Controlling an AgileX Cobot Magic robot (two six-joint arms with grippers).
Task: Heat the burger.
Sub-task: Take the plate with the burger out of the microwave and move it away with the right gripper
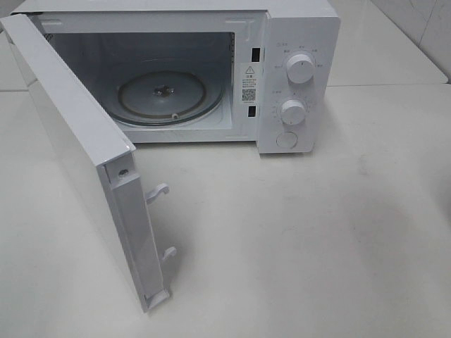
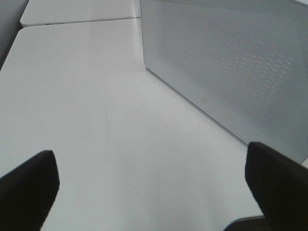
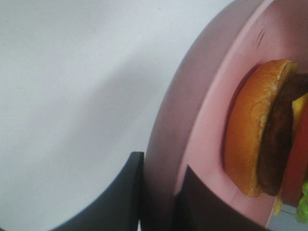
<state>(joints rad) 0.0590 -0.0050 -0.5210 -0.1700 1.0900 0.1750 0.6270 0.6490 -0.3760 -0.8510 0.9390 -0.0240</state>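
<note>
One thing is deciding my next move: the burger is sitting with the right arm, while the microwave [image 1: 176, 70] is standing open toward the left of the worktop [image 1: 338, 232].

From the high camera I am seeing the door [image 1: 77, 148] swung wide open, the glass turntable [image 1: 165, 95] lying bare inside the cavity, and neither arm nor the burger showing anywhere in this view.

From the left wrist camera I am looking at the left tool [image 2: 149, 190] with its fingers spread wide and nothing between them, hovering over bare worktop just beside the perforated outer face of the door [image 2: 231, 67].

From the right wrist camera I am watching the right tool [image 3: 161, 202] pinching the rim of the pink plate [image 3: 187, 110], one finger on each side of the rim. The burger [image 3: 269, 130] is resting on that plate, close to the gripped edge. I judge the right arm has to carry the plate across and into the cavity, rim-first, clearing the open door.
</note>
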